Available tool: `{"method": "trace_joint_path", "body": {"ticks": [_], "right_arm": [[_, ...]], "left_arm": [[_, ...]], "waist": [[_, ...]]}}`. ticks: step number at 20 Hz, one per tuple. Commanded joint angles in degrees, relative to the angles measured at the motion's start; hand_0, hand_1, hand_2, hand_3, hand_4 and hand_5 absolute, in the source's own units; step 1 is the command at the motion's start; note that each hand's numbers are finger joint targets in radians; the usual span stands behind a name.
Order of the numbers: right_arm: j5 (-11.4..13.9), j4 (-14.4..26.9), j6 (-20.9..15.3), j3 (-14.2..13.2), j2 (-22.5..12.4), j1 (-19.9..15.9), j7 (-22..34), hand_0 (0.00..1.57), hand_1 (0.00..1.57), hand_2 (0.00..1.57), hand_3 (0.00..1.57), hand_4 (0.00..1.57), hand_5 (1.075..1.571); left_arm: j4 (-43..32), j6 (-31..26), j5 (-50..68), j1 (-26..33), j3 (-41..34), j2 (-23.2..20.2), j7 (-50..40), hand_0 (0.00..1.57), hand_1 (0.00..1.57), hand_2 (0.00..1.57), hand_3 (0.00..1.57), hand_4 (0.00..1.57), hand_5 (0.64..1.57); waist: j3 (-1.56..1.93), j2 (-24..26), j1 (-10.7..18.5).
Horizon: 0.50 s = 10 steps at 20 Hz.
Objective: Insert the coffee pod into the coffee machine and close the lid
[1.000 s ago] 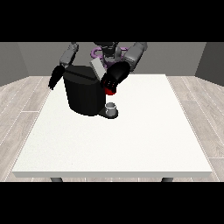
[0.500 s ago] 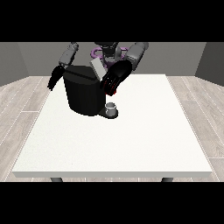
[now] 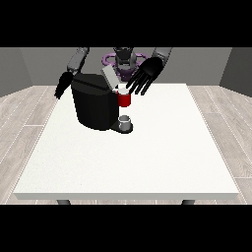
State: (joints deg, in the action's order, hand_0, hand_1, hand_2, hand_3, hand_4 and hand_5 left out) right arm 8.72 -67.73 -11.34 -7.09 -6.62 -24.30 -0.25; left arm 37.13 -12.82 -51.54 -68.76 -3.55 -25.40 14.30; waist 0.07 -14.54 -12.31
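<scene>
The black coffee machine [image 3: 94, 104] stands on the white table [image 3: 147, 157] at the back left, its grey lid [image 3: 109, 78] tilted up. A red thing at the machine [image 3: 125, 100] shows under the lid's front. The hand at the view's right [image 3: 146, 74] hovers just above and to the right of it, open with fingers spread and holding nothing. The hand at the view's left [image 3: 63, 84] hangs beside the machine's far left side, fingers relaxed and pointing down. A small grey thing [image 3: 125, 120] sits on the machine's base below the red thing.
The robot's torso [image 3: 124, 59] is behind the machine at the table's far edge. White tabletop stretches in front of and to the right of the machine.
The hand at the view's right has lifted up and to the right off the machine's front and spread its fingers, uncovering the red thing. The other hand has barely moved.
</scene>
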Motion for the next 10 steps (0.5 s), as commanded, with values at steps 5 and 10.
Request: {"method": "trace_joint_path", "body": {"ticks": [5,10], "right_arm": [[-0.3,5.2,-0.6,-1.4,0.4,7.1,-3.0,0.0,0.0,0.0,0.0,0.0,1.571],[-1.8,6.8,-0.1,-3.5,-0.4,13.0,-3.1,0.0,0.0,0.0,0.0,0.0,1.571]], "left_arm": [[2.9,-2.0,8.8,7.1,-4.9,8.7,1.1,0.0,0.0,0.13,0.0,0.0,1.571],[2.0,-2.2,22.5,17.8,-14.9,18.5,3.6,0.0,0.0,0.0,0.0,0.47,1.571]], "waist": [[-0.1,10.5,7.4],[-0.21,18.4,13.9]]}}
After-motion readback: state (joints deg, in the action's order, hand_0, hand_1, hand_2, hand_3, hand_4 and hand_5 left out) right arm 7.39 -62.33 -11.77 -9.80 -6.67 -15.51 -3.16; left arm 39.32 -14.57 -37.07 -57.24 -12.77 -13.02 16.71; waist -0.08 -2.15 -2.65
